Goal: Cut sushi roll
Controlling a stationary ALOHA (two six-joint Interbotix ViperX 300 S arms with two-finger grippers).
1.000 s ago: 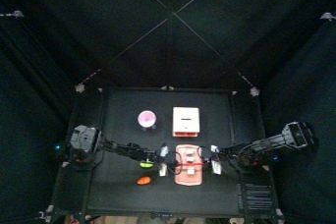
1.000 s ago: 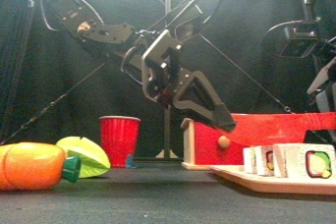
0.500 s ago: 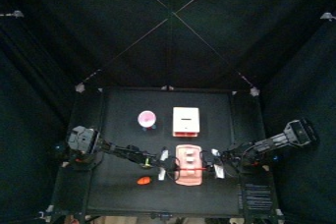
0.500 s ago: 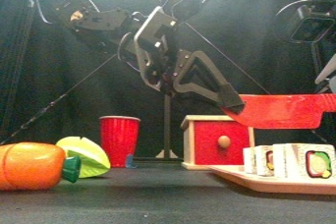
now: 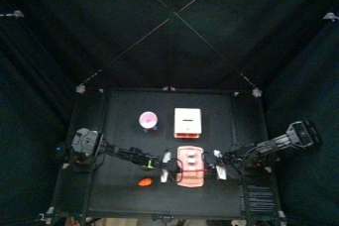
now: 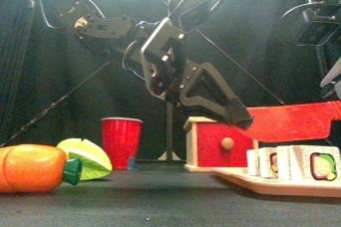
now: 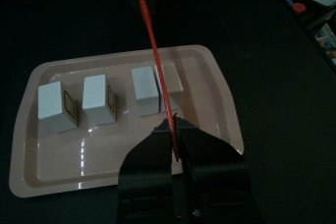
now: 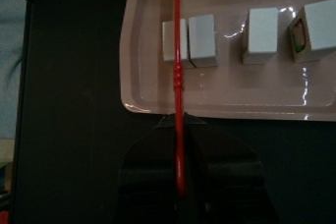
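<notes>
The sushi roll (image 5: pixel 192 159) lies as several white pieces (image 7: pixel 94 100) on a pink tray (image 7: pixel 118 159) at the table's front middle. The pieces also show in the right wrist view (image 8: pixel 260 33) and the front view (image 6: pixel 300 161). My left gripper (image 7: pixel 175 135) is shut on a thin red knife (image 7: pixel 148 31), whose blade runs over the tray beside one piece. My right gripper (image 8: pixel 178 130) is shut on a red knife (image 8: pixel 175 41) that lies along a piece near the tray's end. In the top view the left gripper (image 5: pixel 165 163) and right gripper (image 5: pixel 220 163) flank the tray.
A white box with a red band (image 5: pixel 188 120) and a red cup stand behind the tray. An orange item (image 6: pixel 30 168) and a green-yellow piece (image 6: pixel 83 156) are at the front left.
In the front view the red blade rose, then tilted down over the pieces, and the left gripper shifted with it. The top view hardly changes.
</notes>
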